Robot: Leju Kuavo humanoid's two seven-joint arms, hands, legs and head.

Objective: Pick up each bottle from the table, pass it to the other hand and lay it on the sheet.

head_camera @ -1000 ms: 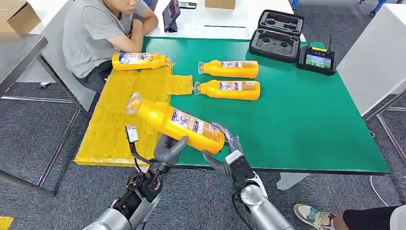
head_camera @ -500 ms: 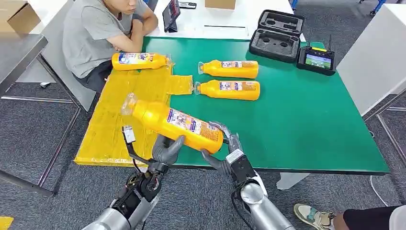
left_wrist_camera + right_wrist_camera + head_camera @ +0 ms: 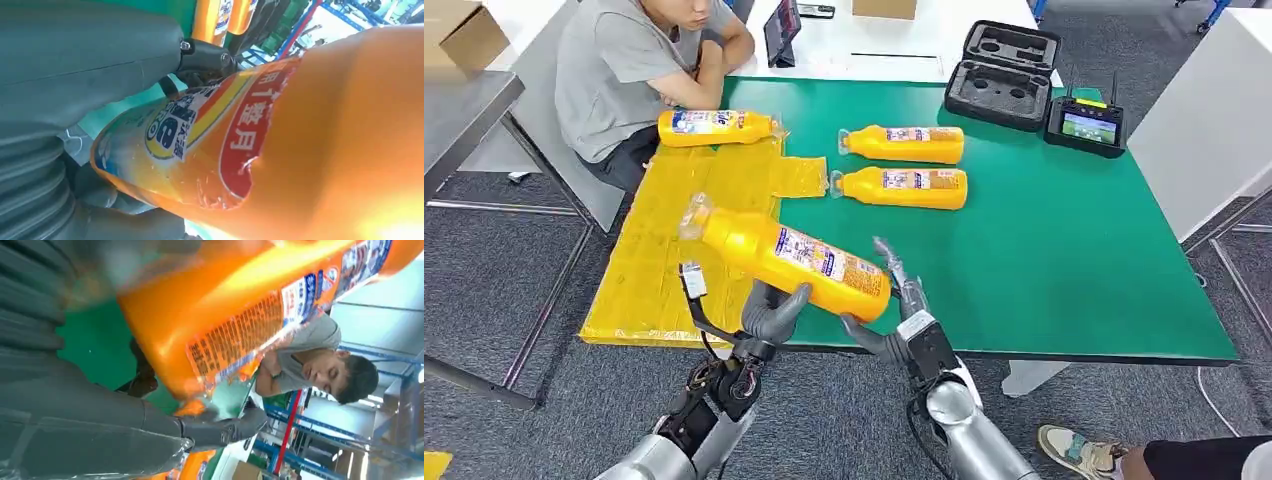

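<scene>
Left hand [image 3: 771, 312] grips bottle [image 3: 789, 256], cap pointing far-left.

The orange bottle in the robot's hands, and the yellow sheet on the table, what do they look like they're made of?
The orange bottle looks like glossy plastic: bright highlights run along its body, and its printed label appears torn in the left wrist view. The yellow sheet seems a thin plastic film, shiny, creased and slightly see-through at its edge, though the exact material is uncertain.
</scene>
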